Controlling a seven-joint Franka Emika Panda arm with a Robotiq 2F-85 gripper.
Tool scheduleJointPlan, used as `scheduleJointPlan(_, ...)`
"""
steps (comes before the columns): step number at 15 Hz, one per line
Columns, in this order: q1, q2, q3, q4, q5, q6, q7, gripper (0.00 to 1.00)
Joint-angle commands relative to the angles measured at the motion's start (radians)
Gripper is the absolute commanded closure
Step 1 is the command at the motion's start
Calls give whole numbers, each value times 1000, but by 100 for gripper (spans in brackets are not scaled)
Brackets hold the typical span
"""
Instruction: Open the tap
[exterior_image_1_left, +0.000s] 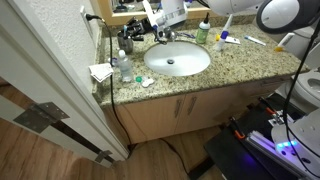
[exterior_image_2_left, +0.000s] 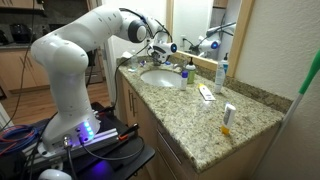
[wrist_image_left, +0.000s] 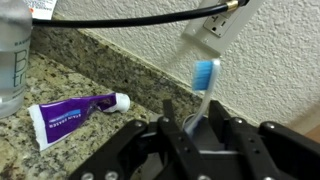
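Observation:
The tap (exterior_image_1_left: 163, 37) is a small chrome fitting behind the white basin (exterior_image_1_left: 177, 60). In both exterior views my gripper (exterior_image_1_left: 158, 27) (exterior_image_2_left: 159, 51) hangs at the metal cup in the counter corner, beside the basin. The wrist view does not show the tap. There, my gripper (wrist_image_left: 193, 116) has its fingers partway together with a gap left. A blue-headed toothbrush (wrist_image_left: 205, 75) rises out of that gap. I cannot tell whether either finger touches its pale handle.
A purple toothpaste tube (wrist_image_left: 80, 112) and a clear bottle (wrist_image_left: 12, 60) are on the granite counter (exterior_image_1_left: 250, 60). A wall outlet (wrist_image_left: 222, 22) with a black cable (wrist_image_left: 120, 20) is above the backsplash. A black-capped green bottle (exterior_image_1_left: 203, 30) stands beside the basin.

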Motion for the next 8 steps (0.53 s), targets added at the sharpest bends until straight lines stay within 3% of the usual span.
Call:
scheduleJointPlan(1,0,-11,-15,-16,7,-14,-1,88)
scheduleJointPlan(3,1,-11,-16,-16,7,-15,-2,100)
scheduleJointPlan(8,2,-15,-13,-15,10,-14,-10,98)
